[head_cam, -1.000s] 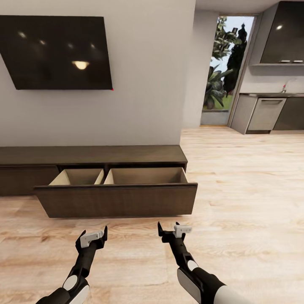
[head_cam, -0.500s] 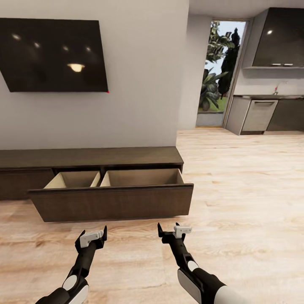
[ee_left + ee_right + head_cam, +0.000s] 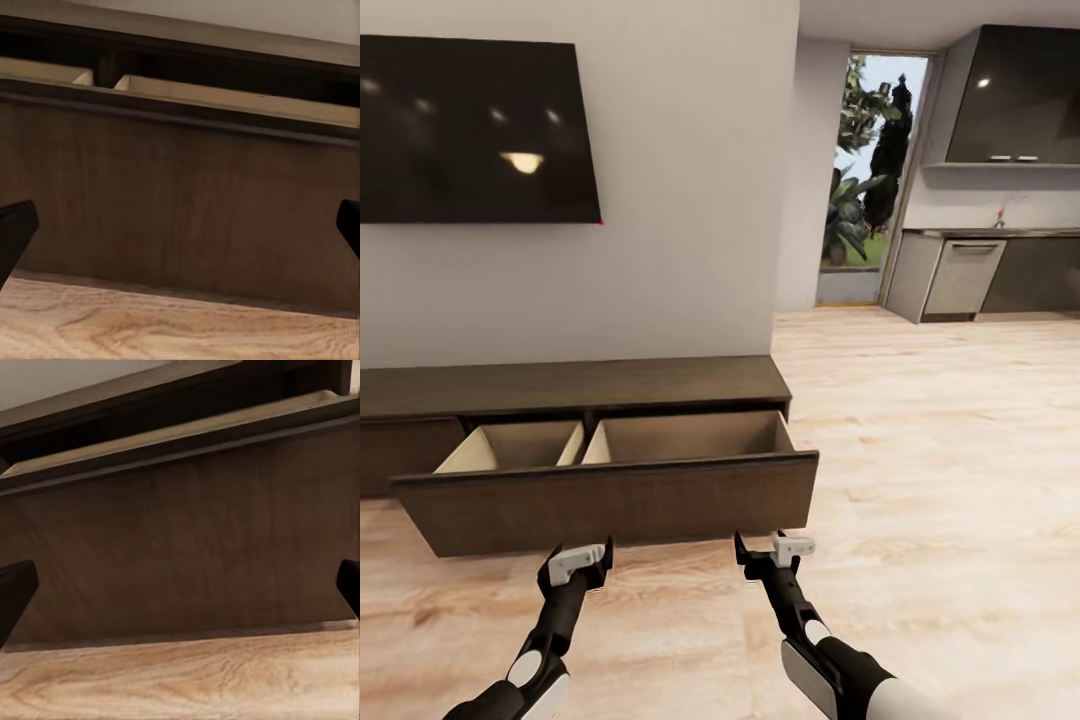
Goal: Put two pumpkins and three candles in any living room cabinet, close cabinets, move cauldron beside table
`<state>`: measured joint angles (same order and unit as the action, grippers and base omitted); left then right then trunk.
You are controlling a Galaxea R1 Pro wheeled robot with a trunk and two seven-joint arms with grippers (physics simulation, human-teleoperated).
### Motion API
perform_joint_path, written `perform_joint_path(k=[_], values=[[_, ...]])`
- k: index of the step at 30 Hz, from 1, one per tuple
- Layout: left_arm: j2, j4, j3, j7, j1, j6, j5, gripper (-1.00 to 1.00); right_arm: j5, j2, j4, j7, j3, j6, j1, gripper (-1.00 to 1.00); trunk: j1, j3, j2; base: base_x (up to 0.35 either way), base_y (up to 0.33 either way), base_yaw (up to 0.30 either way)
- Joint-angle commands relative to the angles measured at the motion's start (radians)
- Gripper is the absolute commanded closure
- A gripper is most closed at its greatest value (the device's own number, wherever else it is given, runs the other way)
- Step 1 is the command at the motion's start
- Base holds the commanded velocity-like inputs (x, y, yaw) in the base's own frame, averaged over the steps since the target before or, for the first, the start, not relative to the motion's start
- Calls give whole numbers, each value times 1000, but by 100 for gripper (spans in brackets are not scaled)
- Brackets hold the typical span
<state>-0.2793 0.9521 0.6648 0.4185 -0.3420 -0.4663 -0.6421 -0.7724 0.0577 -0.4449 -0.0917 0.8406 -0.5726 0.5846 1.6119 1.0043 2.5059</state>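
Note:
The cabinet is a long, low dark-brown unit against the wall. Its wide drawer is pulled out, and the two light-wood compartments I can see into hold nothing. My left gripper is open just in front of the drawer front, holding nothing. My right gripper is open too, close to the drawer's right end. The left wrist view has the drawer front close ahead between spread fingertips. In the right wrist view the same panel is framed by fingertips. The pumpkins, candles, cauldron and table are out of view.
A dark TV hangs on the wall above the cabinet. Light wood floor stretches to the right toward a glass doorway with plants and grey kitchen units.
The whole view has shifted: the camera has come closer, so the open drawer now sits nearer my grippers. Both arms hold the same pose.

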Motion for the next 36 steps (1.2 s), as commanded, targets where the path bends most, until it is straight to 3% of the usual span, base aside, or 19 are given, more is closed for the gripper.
perform_joint_path(k=[1, 23, 36], values=[[-1, 0, 7, 7, -2, -6, -7, -100, -2, 0, 0, -10, 8, -4, 1, -100, 0, 1, 0, 252, 67, -1], [8, -9, 7, 10, -2, -6, -7, -100, -3, -1, 2, -10, 8, -4, 1, -100, 0, 0, 0, -31, 6, -13], [7, -9, 9, 7, -2, -5, -7, -100, -4, -1, 1, -10, 8, -4, 1, -100, 6, 50, 3, 0, 0, 0]])
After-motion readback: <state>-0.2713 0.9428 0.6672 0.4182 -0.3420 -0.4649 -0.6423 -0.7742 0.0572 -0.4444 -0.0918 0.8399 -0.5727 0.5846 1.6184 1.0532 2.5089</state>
